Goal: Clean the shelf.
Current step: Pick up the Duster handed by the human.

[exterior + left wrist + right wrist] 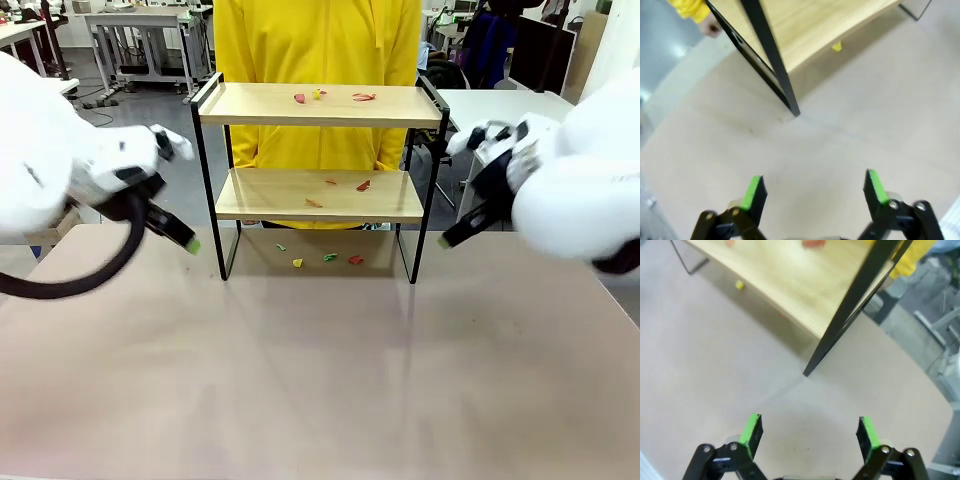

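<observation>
The small two-tier shelf of light wooden boards in a thin black metal frame (260,104) is set at the far middle of the pale beige table (320,380), just in front of a person in a yellow top (320,40). It is flanked by the left gripper (183,238) and the right gripper (452,236). Both are held above the table near the frame's legs, with fingers spread wide and nothing between them.

The light frame could be knocked or tipped if a leg or end rail is clipped by an arm reaching in. The tiny scraps could be missed or flicked off, since little is offered for the wide pads to pinch.

Red and yellow scraps (318,95) are carried on the top board and reddish ones (363,185) on the lower board. Green, yellow and red bits (330,257) are scattered on the table beneath.
</observation>
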Controlling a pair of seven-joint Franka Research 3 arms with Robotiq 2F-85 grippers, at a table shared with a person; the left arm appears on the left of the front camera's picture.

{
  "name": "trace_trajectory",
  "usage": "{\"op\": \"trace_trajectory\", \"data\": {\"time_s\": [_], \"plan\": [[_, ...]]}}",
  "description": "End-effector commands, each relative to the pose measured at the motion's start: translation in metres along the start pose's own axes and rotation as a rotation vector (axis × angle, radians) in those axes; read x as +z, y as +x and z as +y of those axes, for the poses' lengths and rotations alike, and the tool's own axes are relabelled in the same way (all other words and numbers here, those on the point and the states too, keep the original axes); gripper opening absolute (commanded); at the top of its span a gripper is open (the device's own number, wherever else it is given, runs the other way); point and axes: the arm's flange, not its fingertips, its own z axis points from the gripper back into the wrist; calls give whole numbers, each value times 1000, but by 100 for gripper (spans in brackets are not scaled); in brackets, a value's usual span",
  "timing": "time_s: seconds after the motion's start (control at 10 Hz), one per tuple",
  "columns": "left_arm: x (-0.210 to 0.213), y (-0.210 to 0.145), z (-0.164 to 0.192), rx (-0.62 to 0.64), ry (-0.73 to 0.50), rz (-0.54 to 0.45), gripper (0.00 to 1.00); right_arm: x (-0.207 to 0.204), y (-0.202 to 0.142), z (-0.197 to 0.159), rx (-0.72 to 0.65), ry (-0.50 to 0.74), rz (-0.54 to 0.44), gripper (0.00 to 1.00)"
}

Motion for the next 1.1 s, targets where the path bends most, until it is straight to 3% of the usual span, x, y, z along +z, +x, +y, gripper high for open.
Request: {"op": "trace_trajectory", "data": {"time_s": [0.0,0.1,0.3,0.5,0.6,0.7,1.0], "plan": [[21,1,53,-66,-173,-10,100,26,-4,-54,71,183,-37,100],[24,2,75,-130,-237,4,100,30,-8,-77,118,265,-52,100],[18,-7,115,-459,-494,-193,100,24,-22,-120,307,426,-87,100],[-5,-24,140,-589,-520,-382,100,13,-41,-141,389,473,-169,100],[-11,-28,140,-537,-526,-393,100,9,-48,-138,326,473,-190,100],[24,-21,111,-498,-405,-253,100,35,-44,-123,356,443,-148,100],[24,-21,111,-498,-405,-253,100,35,-44,-123,356,443,-148,100]]}}
